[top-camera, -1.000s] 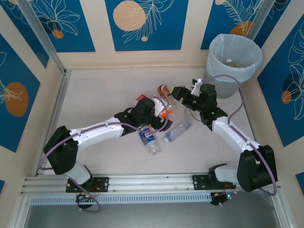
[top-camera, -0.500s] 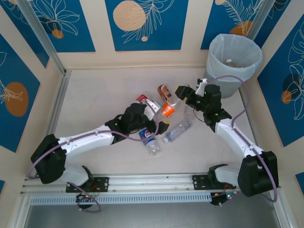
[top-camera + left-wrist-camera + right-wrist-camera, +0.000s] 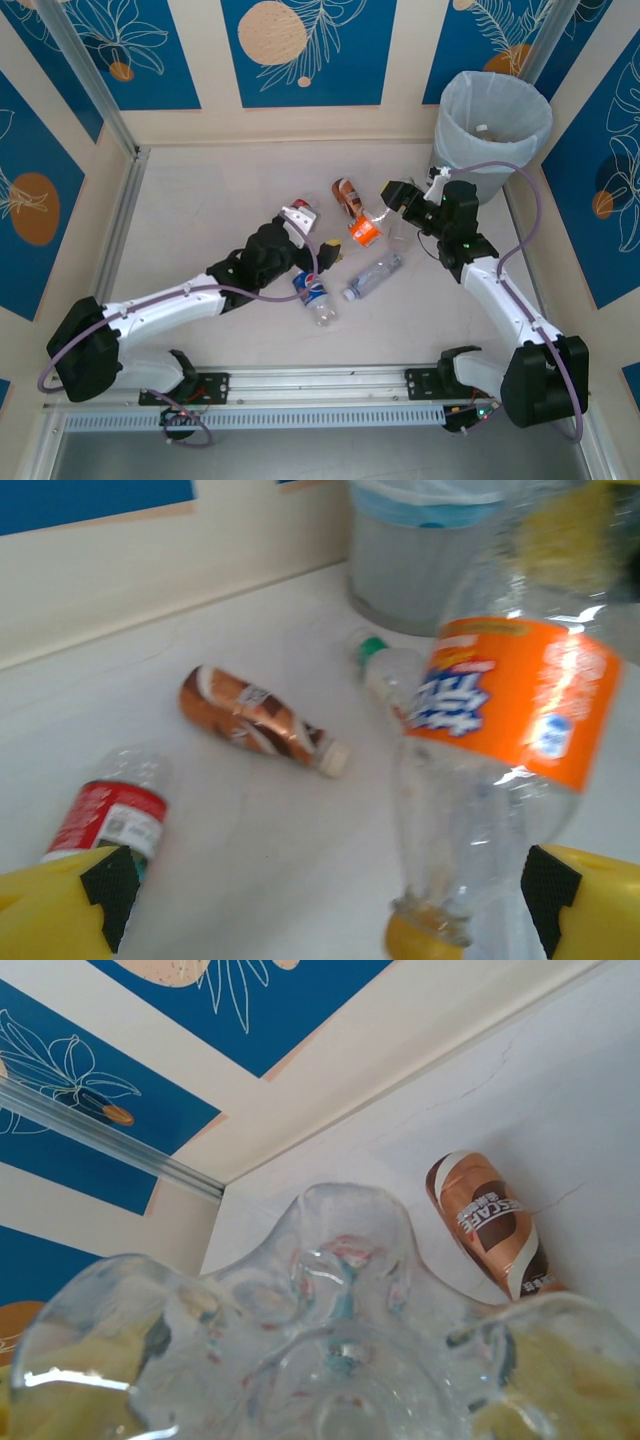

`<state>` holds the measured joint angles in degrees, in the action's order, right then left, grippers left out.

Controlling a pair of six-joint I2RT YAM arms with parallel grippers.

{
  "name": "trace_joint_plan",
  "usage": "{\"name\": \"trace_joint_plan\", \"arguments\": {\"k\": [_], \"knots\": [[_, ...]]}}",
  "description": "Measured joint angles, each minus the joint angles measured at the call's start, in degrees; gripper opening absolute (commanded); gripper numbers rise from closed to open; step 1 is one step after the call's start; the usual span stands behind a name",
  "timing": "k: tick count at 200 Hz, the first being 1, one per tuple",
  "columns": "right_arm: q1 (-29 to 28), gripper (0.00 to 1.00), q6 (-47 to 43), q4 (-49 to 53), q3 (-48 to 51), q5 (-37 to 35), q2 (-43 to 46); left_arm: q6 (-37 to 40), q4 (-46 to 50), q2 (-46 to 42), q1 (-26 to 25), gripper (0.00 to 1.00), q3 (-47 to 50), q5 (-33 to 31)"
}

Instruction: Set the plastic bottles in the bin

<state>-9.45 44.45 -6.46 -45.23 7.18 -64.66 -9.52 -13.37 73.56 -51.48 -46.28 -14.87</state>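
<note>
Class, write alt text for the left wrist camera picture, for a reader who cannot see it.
A clear orange-labelled bottle, cap pointing down, looms close at right. On the white table lie a brown bottle, a red-labelled bottle and a green-capped bottle, with the grey bin at the back.

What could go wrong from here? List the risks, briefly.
1. The right gripper holds the orange-labelled bottle by its base end, the rest hanging free: it may slip, or clip the rim of the bin.
2. The left gripper stands open close beside that bottle: the arms may bump.
3. The right arm's purple cable loops in front of the bin and might snag.
</note>
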Motion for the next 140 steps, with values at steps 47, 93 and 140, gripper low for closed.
{"name": "trace_joint_plan", "arguments": {"k": [47,93,140], "knots": [[2.6,0.0,-1.9,2.5,-0.1,-1.9,2.6,-2.1,-1.0,-3.7,0.3,0.99,3.1,-8.5],[6.1,0.0,-3.5,3.1,-0.6,-3.4,5.4,-5.3,-0.8,-4.5,1.0,0.99,4.3,-15.4],[8.7,0.0,-6.3,3.3,-3.3,-4.6,7.0,-8.1,0.4,-4.9,2.0,0.99,5.6,-18.7]]}}
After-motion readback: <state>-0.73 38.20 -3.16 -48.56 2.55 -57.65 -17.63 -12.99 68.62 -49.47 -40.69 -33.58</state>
